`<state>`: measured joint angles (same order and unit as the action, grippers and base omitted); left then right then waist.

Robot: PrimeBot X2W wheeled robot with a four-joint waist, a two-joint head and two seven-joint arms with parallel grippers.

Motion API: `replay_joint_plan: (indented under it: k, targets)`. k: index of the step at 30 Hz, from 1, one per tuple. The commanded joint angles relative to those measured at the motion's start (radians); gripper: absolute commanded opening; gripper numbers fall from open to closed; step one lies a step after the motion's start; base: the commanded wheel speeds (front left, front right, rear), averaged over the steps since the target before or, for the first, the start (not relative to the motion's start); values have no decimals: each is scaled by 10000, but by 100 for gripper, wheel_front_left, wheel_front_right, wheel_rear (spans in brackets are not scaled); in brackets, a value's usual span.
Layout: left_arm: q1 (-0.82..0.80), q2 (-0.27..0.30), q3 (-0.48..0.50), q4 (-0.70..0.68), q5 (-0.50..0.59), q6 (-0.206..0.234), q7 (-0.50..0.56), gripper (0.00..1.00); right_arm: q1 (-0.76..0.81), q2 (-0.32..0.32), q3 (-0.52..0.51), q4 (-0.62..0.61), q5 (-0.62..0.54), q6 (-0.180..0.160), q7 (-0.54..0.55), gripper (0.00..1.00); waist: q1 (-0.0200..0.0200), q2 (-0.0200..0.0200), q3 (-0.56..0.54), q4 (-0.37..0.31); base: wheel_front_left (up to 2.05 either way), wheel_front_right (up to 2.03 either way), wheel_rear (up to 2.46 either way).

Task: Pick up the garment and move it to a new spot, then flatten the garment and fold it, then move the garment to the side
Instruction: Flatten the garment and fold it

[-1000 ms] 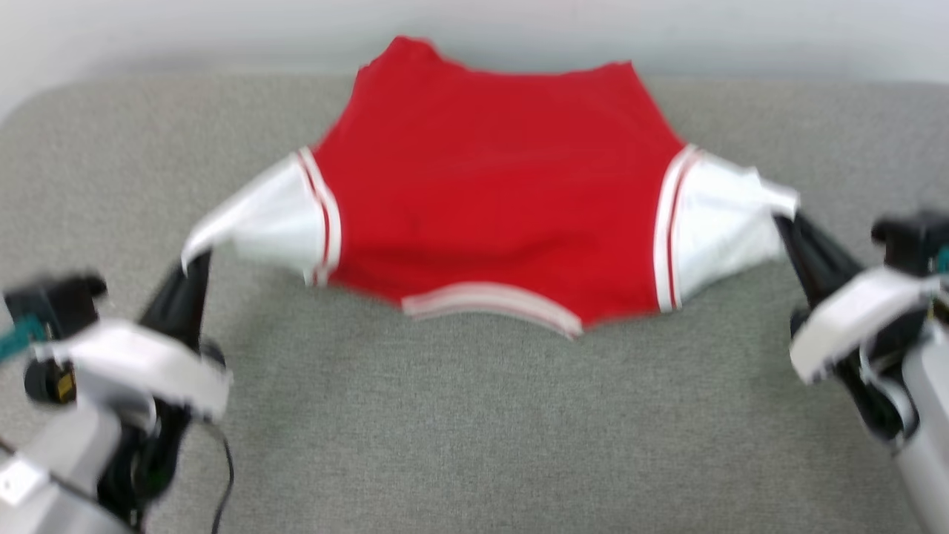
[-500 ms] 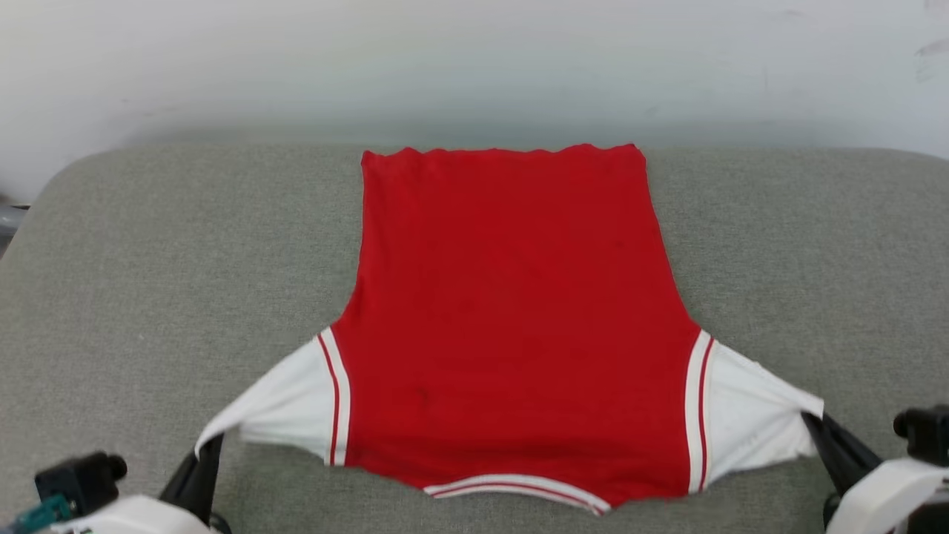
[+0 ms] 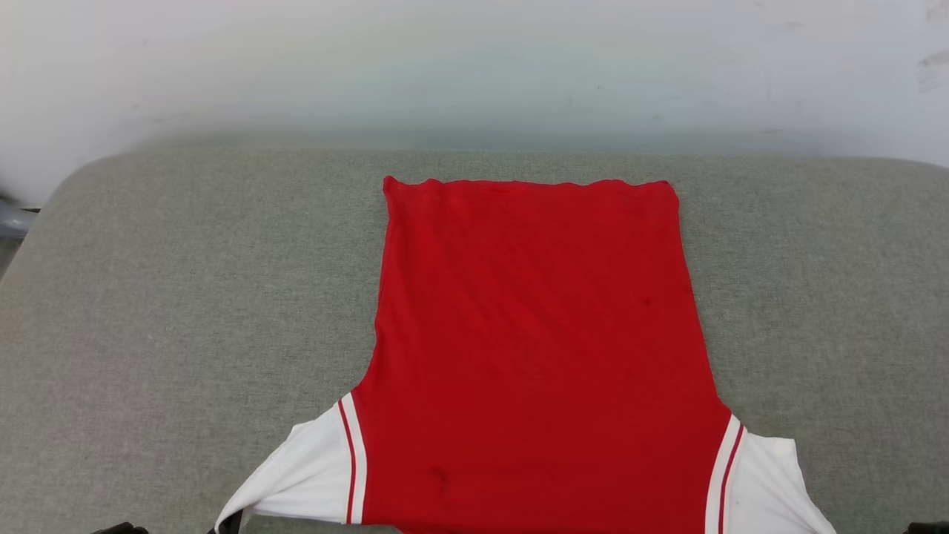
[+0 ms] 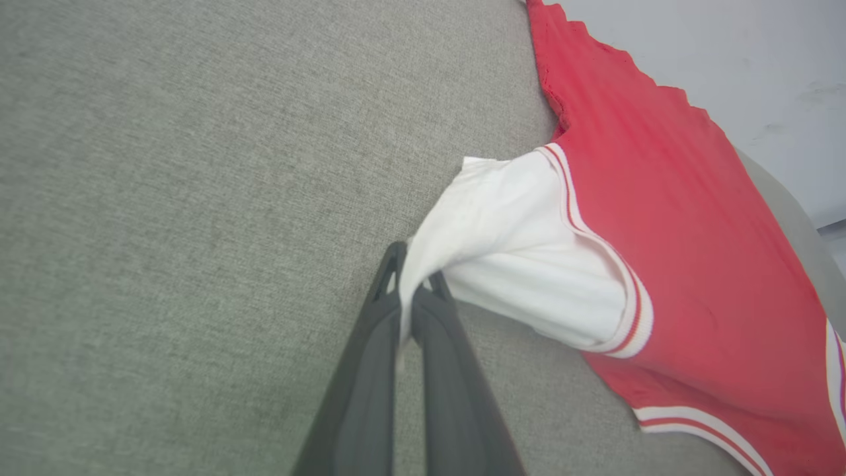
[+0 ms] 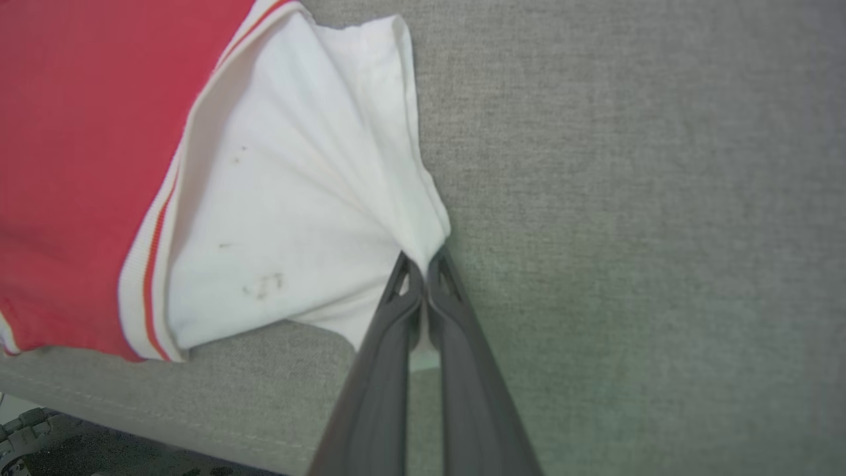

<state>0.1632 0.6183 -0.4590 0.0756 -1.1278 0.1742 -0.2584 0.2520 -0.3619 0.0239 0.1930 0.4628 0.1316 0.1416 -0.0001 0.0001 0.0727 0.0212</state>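
The garment (image 3: 534, 356) is laid on the grey cushion (image 3: 185, 297) with its hem at 12 o'clock, near the wall (image 3: 474, 67), and its collar end cut off at 6 o'clock in the head view; no lettering is seen on the upturned side. The left sleeve (image 4: 515, 264), toward 7 o'clock, is pinched at the cuff by the left gripper (image 4: 413, 281), jaws pressed together on white cloth. The right sleeve (image 5: 284, 198), toward 5 o'clock, is pinched likewise by the right gripper (image 5: 421, 264). Both cuffs are gathered into creased fans, so bunched sleeves may be left if they are released as they are. A further pull toward 6 o'clock could drag the collar end over the cushion's front edge (image 5: 132, 403). An uneven pull could skew the body or slip a thin pinch.
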Motion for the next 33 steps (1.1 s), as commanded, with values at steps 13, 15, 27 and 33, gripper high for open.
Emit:
replay_joint_plan:
  k: [13, 15, 27, 33]
  targets:
    - [-708, -182, -243, -261, 790, -9, -58, 0, -1176, 41, -959, -1897, -80, -14, -174, 100, 1, -1, 351, 312, 0, 0, 0]
    - [-847, -210, -277, -396, 958, 13, -58, 0, -1616, -98, -1229, -2431, -166, -14, 17, 100, 1, -1, 526, 412, 0, 0, 0]
    - [-2418, -668, -463, -971, 1927, -184, -73, 0, -7025, -1685, -317, -2825, -796, -17, 3084, 100, 1, -1, 2435, 1422, 0, 0, 0]
    - [-3117, -1185, -475, -958, 2443, -398, -82, 0, -9649, -2049, 633, -1393, -765, -16, 5831, 100, 1, -1, 3452, 2000, 0, 0, 0]
